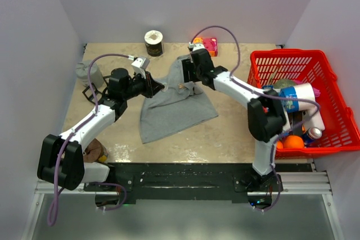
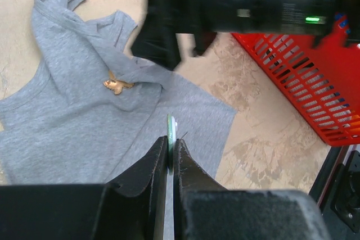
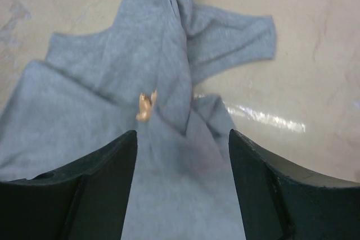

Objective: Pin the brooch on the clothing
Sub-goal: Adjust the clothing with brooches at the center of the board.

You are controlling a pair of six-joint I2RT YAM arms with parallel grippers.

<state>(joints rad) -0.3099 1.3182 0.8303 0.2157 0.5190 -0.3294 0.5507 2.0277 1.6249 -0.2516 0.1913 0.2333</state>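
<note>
Grey tank top [image 1: 169, 111]: spread on the table, straps bunched at its far end; reference item. Brooch [image 2: 118, 85]: small orange-gold pin resting on the tank top's chest area near the neckline, touched by neither gripper; whether it is fastened through the knit cannot be told. Left gripper [image 2: 170, 145]: at the tank top's edge on the left arm's side, fingers pressed together on a thin pale disc [image 2: 171, 126] held edge-up, probably a backing piece kept ready for fastening. Right gripper [image 3: 181, 136]: above the tank top's strap end, fingers spread and empty, the brooch just ahead of the gap, presumably lined up to take it. Red basket [image 1: 304, 60]: well apart from the tank top, uninvolved.
</note>
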